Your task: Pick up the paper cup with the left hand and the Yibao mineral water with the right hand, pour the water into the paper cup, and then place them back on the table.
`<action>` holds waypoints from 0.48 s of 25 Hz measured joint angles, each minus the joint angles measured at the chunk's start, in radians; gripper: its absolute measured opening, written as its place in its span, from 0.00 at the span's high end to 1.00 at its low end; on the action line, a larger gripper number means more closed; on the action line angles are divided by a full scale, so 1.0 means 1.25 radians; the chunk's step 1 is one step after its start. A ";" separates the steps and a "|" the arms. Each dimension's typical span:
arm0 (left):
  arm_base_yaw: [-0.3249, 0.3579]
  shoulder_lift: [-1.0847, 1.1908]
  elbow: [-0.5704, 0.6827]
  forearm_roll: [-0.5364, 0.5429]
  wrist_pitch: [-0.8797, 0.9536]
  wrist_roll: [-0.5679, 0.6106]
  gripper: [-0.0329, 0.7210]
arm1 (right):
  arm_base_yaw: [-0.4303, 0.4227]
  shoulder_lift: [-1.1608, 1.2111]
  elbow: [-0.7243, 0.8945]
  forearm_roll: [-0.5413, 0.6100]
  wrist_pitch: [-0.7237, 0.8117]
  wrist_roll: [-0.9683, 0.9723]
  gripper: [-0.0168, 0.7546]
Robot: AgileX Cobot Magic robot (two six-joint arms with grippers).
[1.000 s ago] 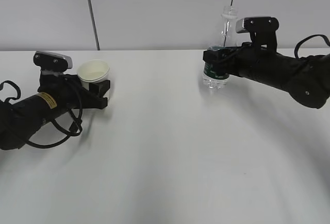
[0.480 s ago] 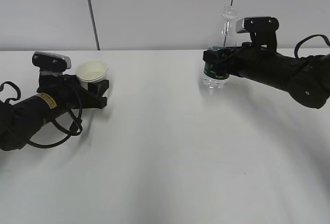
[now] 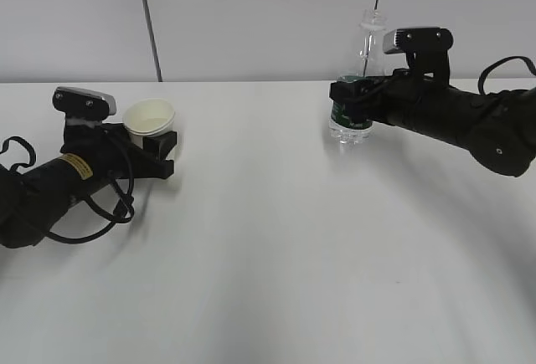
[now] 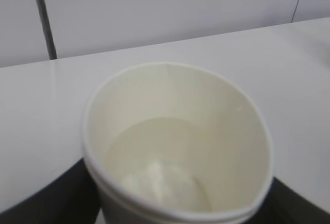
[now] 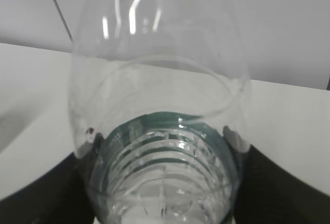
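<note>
Put-back step: left gripper (image 3: 162,148) grasps paper cup (image 3: 149,118), right gripper (image 3: 350,105) grasps Yibao bottle (image 3: 358,88), both upright on bench (image 3: 268,247); next: release, retreat w/o tipping.

Left hand (image 3: 157,148) lies low, forearm reaching in from the left edge, fingers closed either side of its load. Right hand (image 3: 350,106) extends in from the right, raised, fingers likewise clamped.
</note>
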 joint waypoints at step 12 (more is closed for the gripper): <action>0.000 0.004 -0.001 -0.002 -0.008 0.000 0.37 | 0.000 0.057 0.000 0.006 -0.066 -0.008 0.33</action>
